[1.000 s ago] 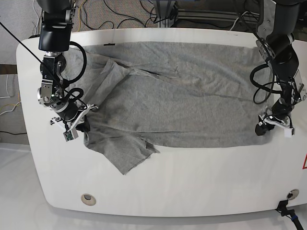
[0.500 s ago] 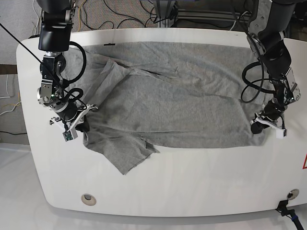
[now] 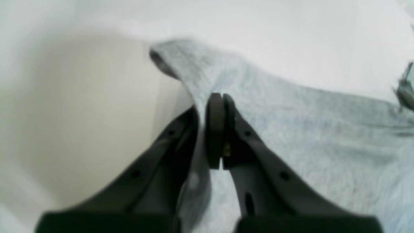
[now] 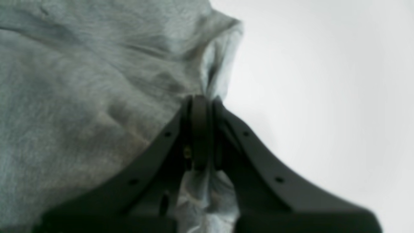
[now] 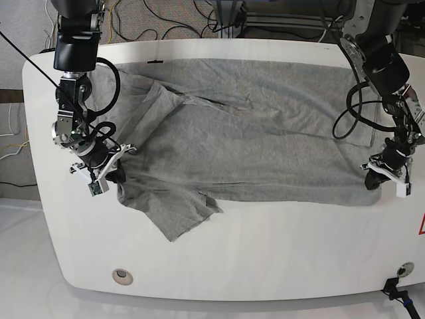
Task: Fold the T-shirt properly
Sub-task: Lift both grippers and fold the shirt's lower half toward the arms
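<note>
A: What's hard to make out near the bottom of the frame?

B: In the base view, a round fitting at lower left of the white counter and another at lower right, partly cut off. The wrist views are blurred.

A: And the grippers?

B: Two. The right gripper, at the base view's left, has its jaws pressed together on a bunched edge of the T-shirt. The left gripper, at the base view's right, is likewise clamped onto a fold of cloth at the lower right corner.

A: Where does the shirt lie?

B: One shirt, spread flat across the counter's upper half, a sleeve flap jutting down at lower left. Bare counter runs below it and at both sides. Farthest back, cables trail behind the counter's top edge.
</note>
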